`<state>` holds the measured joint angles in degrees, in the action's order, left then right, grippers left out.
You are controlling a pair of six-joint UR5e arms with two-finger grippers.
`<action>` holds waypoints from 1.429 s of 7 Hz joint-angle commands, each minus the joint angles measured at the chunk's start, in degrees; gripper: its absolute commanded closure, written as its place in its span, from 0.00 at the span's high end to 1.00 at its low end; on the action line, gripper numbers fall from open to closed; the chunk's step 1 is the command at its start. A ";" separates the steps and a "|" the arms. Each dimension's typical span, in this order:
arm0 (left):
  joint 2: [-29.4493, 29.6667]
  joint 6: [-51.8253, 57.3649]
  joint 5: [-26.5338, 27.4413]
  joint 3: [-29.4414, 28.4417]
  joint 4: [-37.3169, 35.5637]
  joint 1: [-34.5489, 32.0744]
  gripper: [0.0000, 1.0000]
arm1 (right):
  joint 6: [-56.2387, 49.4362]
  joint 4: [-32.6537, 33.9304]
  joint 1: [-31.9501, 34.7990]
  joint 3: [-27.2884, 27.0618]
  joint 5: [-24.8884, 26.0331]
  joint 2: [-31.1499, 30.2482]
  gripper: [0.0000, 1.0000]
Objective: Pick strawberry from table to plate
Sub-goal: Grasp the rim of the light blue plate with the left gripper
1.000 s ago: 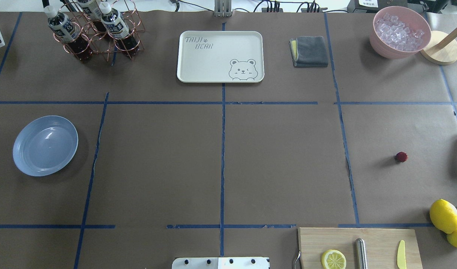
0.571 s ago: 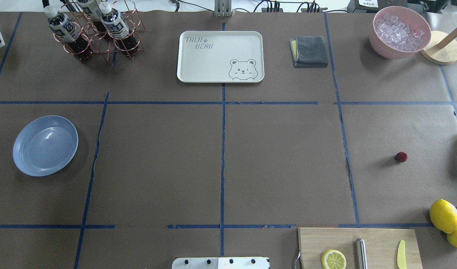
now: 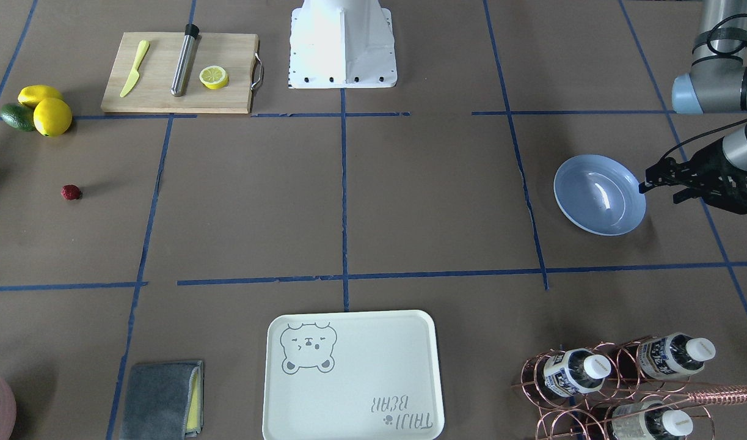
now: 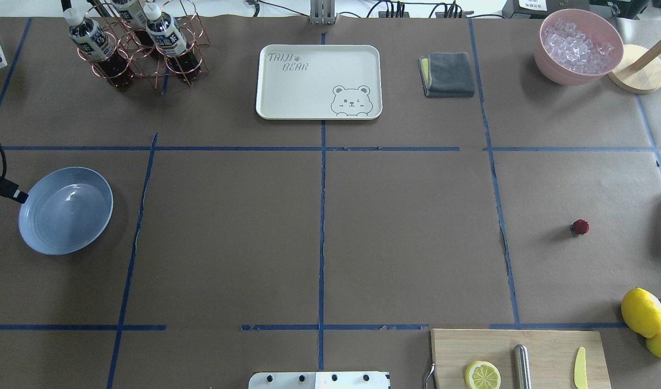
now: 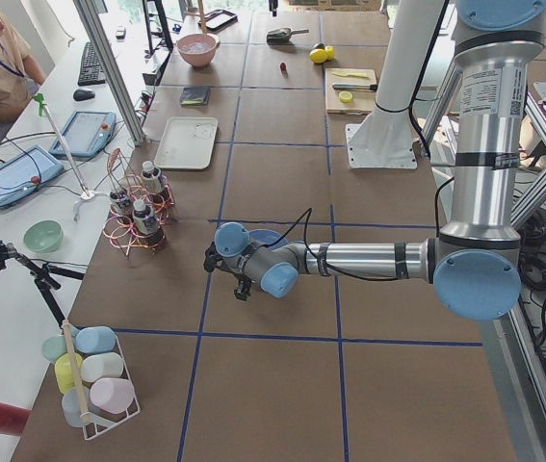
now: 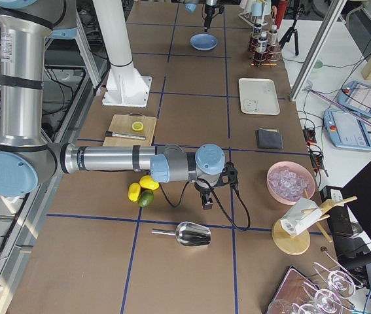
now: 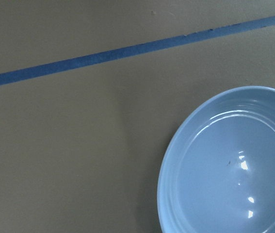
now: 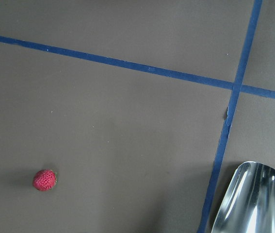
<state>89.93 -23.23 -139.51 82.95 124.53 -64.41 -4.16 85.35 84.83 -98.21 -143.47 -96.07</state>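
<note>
The strawberry (image 4: 580, 227) is a tiny dark-red berry lying alone on the brown table (image 4: 406, 232), right of centre; the right wrist view has it low on the left (image 8: 44, 179). The light-blue plate (image 4: 65, 210) sits empty far across the table on the left. My left gripper (image 3: 657, 190) hovers just outside the plate's (image 3: 599, 194) rim, fingers apart and holding nothing. My right gripper (image 6: 207, 199) shows only in the exterior left and right views, pointing down near the lemons. It is open.
A cutting board (image 4: 552, 346) with a lemon slice, metal bar and yellow knife lies at the near right. Lemons (image 4: 642, 312) sit beside it, and a metal scoop (image 8: 253, 199) lies close to the right arm. The bear tray (image 4: 319, 81), bottle rack (image 4: 135, 43), grey cloth (image 4: 448, 74) and ice bowl (image 4: 579, 46) line the far edge.
My left gripper has come into the overhead view at the left edge, right beside the plate. The strawberry and plate have not moved.
</note>
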 commanded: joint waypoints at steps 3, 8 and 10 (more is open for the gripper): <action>2.09 -0.32 0.73 -2.26 0.10 2.00 0.77 | 0.02 -0.19 -0.02 0.30 -1.20 -0.08 1.00; 3.32 -4.68 0.47 -1.66 -0.43 3.67 0.00 | 0.02 -0.27 -0.02 -0.05 -1.29 -0.08 1.00; 5.59 -14.14 -3.81 2.11 0.27 3.59 0.00 | 0.02 -0.27 -0.02 -0.14 -1.29 -0.08 1.00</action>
<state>93.99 -31.09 -140.64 83.08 124.45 -60.83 -4.13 85.09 84.81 -98.28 -144.74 -96.15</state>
